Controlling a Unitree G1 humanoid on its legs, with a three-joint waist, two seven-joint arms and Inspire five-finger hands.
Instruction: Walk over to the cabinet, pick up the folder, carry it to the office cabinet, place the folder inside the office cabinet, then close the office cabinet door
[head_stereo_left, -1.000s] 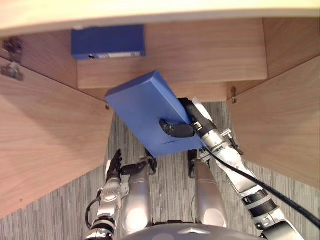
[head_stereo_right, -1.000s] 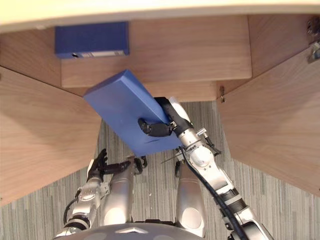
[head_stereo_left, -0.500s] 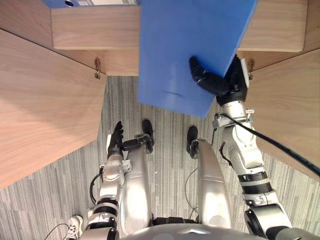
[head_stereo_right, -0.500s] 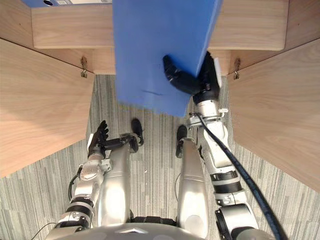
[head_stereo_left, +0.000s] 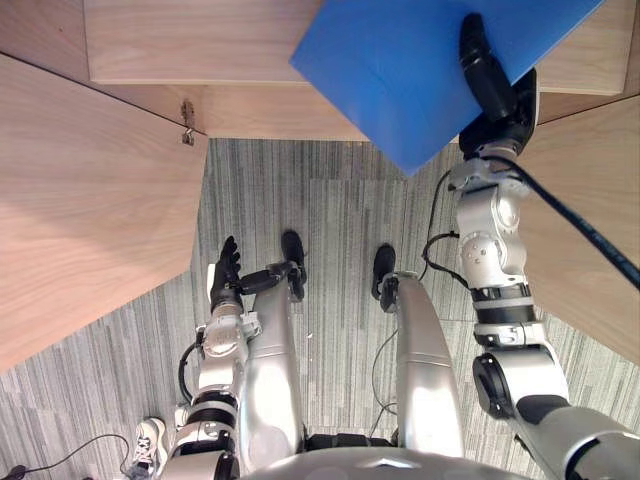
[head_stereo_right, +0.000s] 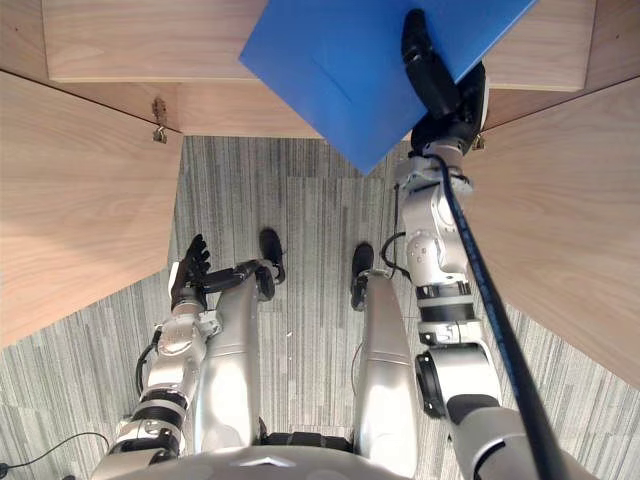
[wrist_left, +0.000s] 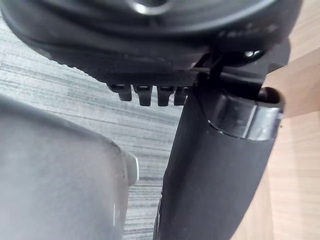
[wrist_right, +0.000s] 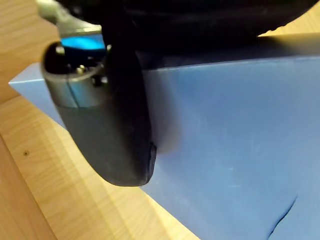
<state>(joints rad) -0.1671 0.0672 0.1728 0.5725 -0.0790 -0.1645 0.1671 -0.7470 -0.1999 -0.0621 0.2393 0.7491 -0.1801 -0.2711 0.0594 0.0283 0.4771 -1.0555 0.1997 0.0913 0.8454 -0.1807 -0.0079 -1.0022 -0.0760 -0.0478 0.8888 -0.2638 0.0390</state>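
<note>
My right hand (head_stereo_left: 490, 85) is shut on the blue folder (head_stereo_left: 400, 70), thumb across its top face and fingers underneath. I hold it tilted and partly inside the open wooden cabinet (head_stereo_left: 200, 40), with one corner pointing down toward the floor. In the right wrist view my thumb (wrist_right: 110, 125) presses flat on the folder's blue cover (wrist_right: 225, 135) above the wooden panel. My left hand (head_stereo_left: 226, 275) hangs low at my left side, open and holding nothing.
The cabinet's left door (head_stereo_left: 90, 200) and right door (head_stereo_left: 590, 230) stand open on either side of me. A hinge (head_stereo_left: 186, 110) sits at the left door's inner corner. Grey striped carpet (head_stereo_left: 330, 220) lies between the doors. A person's shoe (head_stereo_left: 150, 440) shows at the lower left.
The view has tipped down toward the floor. My right hand has carried the folder forward and to the right, turning it. The second blue folder on the shelf has left the picture.
</note>
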